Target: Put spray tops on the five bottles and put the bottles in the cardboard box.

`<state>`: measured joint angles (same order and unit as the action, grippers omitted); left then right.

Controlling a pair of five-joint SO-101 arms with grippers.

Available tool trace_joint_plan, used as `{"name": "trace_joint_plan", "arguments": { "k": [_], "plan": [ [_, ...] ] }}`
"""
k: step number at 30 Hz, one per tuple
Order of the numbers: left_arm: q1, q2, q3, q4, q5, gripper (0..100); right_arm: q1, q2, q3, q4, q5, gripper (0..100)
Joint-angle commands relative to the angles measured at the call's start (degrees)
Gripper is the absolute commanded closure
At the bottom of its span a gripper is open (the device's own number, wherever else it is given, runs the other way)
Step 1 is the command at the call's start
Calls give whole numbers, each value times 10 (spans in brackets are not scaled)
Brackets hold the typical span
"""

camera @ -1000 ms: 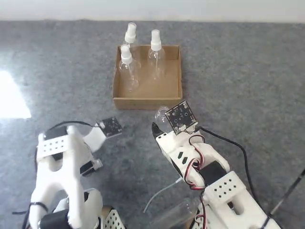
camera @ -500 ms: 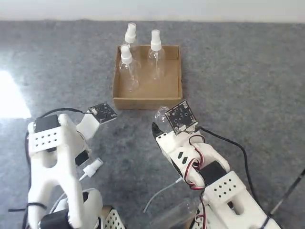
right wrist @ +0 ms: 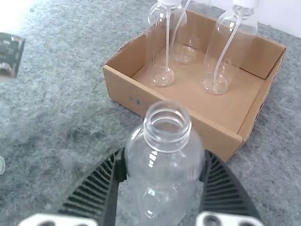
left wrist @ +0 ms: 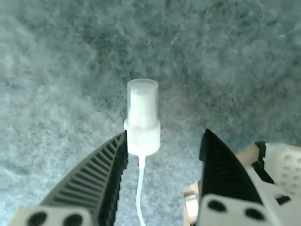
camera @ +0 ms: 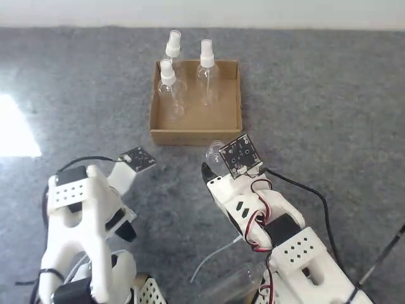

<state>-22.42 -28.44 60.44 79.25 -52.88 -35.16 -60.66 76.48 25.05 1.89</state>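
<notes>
Grey, felt-like table covering (camera: 329, 95) lay under both arms. The left gripper (left wrist: 165, 135) had its fingers spread around a white spray top (left wrist: 142, 123), which lay just beside one finger and apart from the other. The right gripper (right wrist: 163, 162) pinched an uncapped bottle (right wrist: 166, 136) upright, near the cardboard box (camera: 196, 136) holding three capped bottles (camera: 169, 88).

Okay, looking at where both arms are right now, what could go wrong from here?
1. The spray top lies off-centre between the left tool's open fingers, close against one; closing may shove or twist it rather than grip it squarely.
2. Its thin dip tube trails loose and could catch on the narrow mouth of the open bottle held by the right tool.
3. Three capped bottles stand upright in the cardboard box; a clumsy drop-in might topple them.
</notes>
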Motion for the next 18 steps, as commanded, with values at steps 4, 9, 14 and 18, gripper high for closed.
{"name": "trace_joint_plan", "arguments": {
  "k": [4, 9, 14, 18],
  "plan": [
    [3, -14, 47, -87, 7, 771, 8, -12, -41, 4, 6, 858],
    [3, -14, 78, -132, 7, 847, 8, -12, -41, 4, 6, 858],
    [3, -18, 73, -129, 7, 947, 8, -12, -41, 4, 6, 858],
    [3, -18, 32, -84, 7, 986, 8, -12, -41, 4, 6, 858]
  ]
}}
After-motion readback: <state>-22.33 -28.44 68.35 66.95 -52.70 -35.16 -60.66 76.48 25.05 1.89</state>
